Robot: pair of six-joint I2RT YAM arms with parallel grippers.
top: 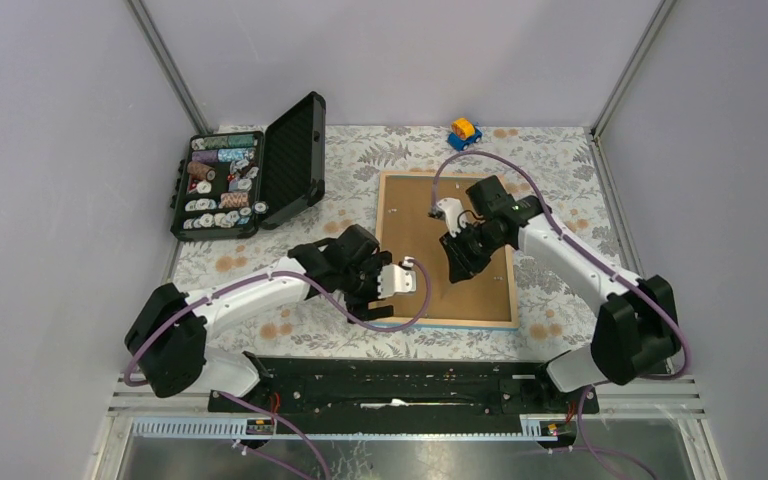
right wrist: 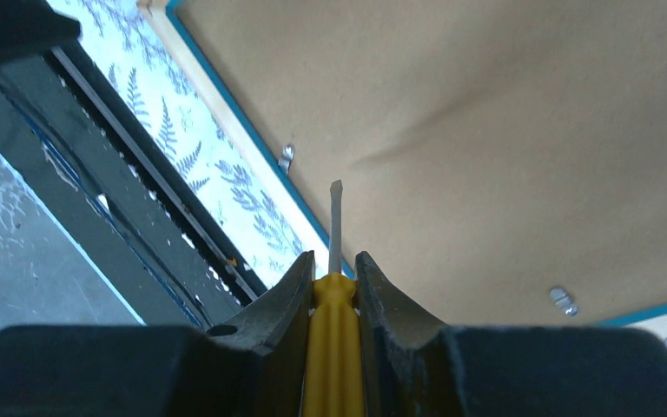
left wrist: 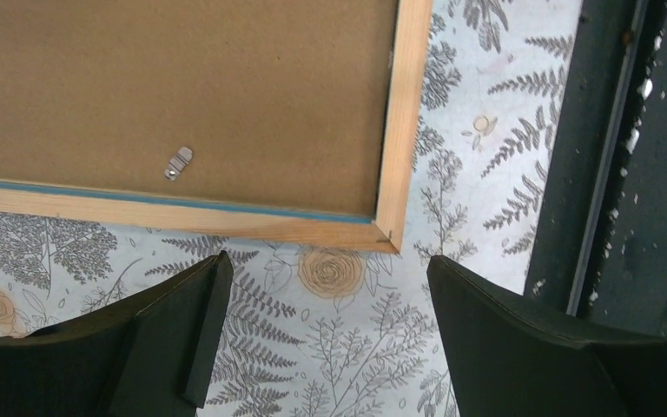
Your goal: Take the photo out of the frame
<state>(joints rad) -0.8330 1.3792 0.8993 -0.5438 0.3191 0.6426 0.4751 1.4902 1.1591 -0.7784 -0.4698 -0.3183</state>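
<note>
Gripping the yellow screwdriver [right wrist: 334, 295] in clenched right fingers [right wrist: 282, 300], left fingers [left wrist: 187, 334] released, angling its blade low toward the retaining clip [right wrist: 287, 157] just ahead.

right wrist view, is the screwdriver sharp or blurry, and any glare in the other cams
Right wrist: the screwdriver tip is fairly sharp, while its yellow handle and the fingers nearest the lens are soft. Left wrist: the frame is crisp, without glare. Top external: even, soft light, faint shadows.
</note>
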